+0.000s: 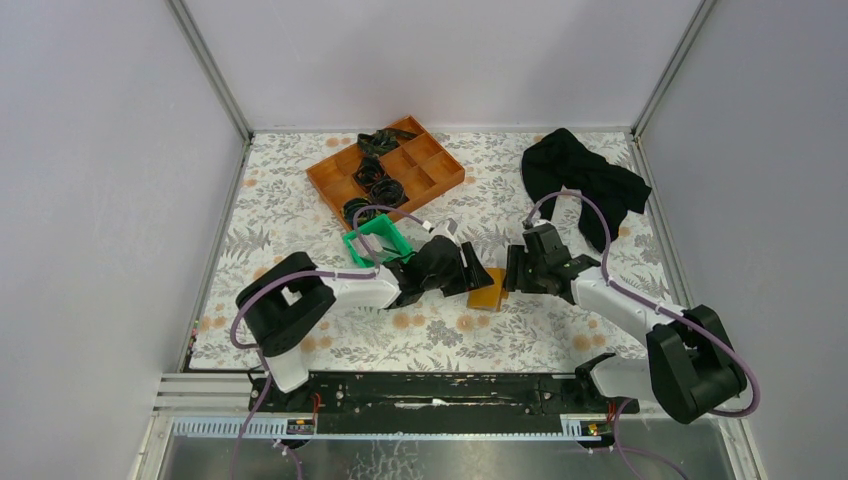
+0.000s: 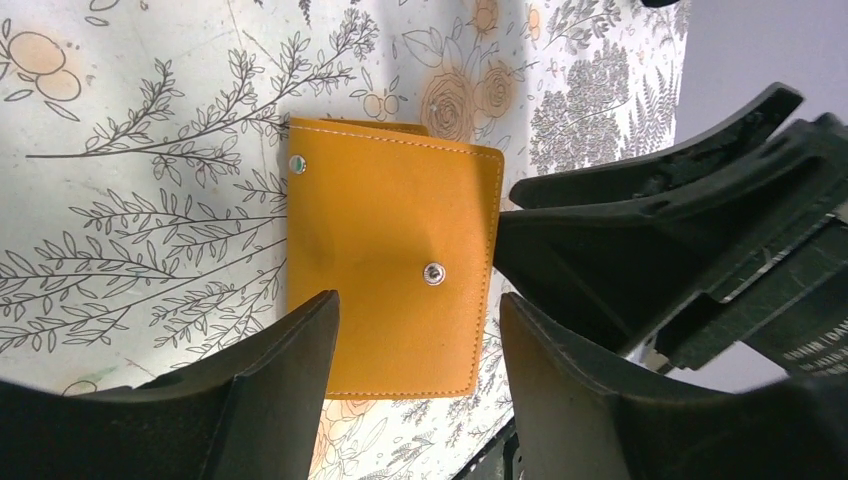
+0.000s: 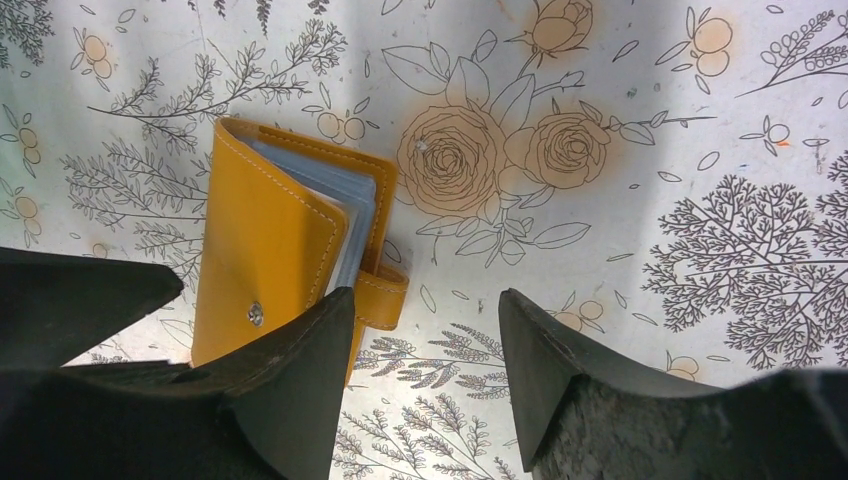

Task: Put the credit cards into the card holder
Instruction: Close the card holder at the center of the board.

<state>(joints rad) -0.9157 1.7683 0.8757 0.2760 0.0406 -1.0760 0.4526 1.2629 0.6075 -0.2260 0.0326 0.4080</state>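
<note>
The orange-tan card holder (image 1: 488, 292) lies on the floral cloth between my two grippers. In the left wrist view the card holder (image 2: 390, 250) lies nearly shut, outer face up, with two snap studs showing. In the right wrist view the card holder (image 3: 265, 255) gapes a little, showing pale blue-grey leaves (image 3: 345, 200) and the unfastened snap tab (image 3: 385, 295). My left gripper (image 1: 478, 272) (image 2: 417, 305) is open over its near edge. My right gripper (image 1: 512, 272) (image 3: 425, 300) is open and empty just beside its tab side. No loose credit cards show in any view.
A large orange compartment tray (image 1: 440, 178) holding black cables stands at the back. A green plastic bin (image 1: 378, 245) sits just behind my left arm. A black cloth (image 1: 580, 180) lies at the back right. My right gripper's black body (image 2: 660, 230) crowds the wallet's right side.
</note>
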